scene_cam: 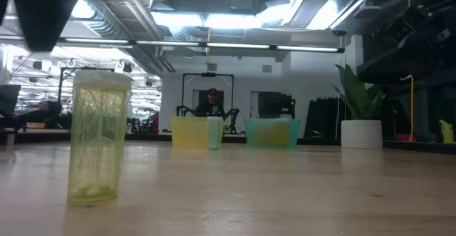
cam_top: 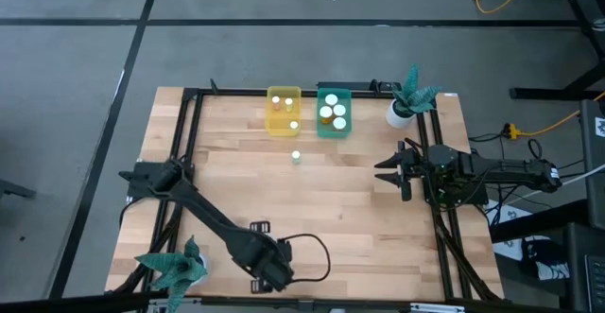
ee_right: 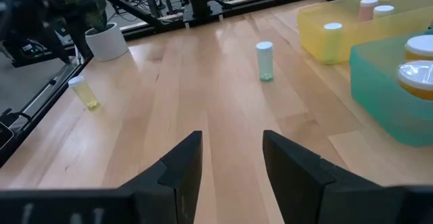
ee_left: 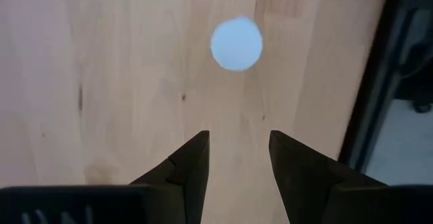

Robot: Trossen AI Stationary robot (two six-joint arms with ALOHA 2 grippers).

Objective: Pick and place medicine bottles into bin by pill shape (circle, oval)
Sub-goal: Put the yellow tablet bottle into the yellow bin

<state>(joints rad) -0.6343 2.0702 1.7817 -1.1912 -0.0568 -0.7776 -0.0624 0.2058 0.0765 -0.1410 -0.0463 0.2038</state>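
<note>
Wooden desk [cam_top: 340,199] carries two loose bottles: a yellowish bottle [ee_right: 84,92] near the middle of the near edge under the left gripper [ee_left: 237,158], and a pale bottle [cam_top: 296,156] just before the yellow bin [cam_top: 283,111], the teal bin [cam_top: 333,110] beside it. Risk: descending off-centre, the spread fingers could tip the capped bottle. Right gripper [cam_top: 392,173], parted and empty, waits at the right edge.

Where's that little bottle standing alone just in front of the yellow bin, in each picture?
High: bottle at centre, just before the yellow bin.
Low: centre, overlapping the bin's right end.
Left wrist: not in it.
Right wrist: upper middle, left of the bin.
Shared landmark: the yellow bin.
</note>
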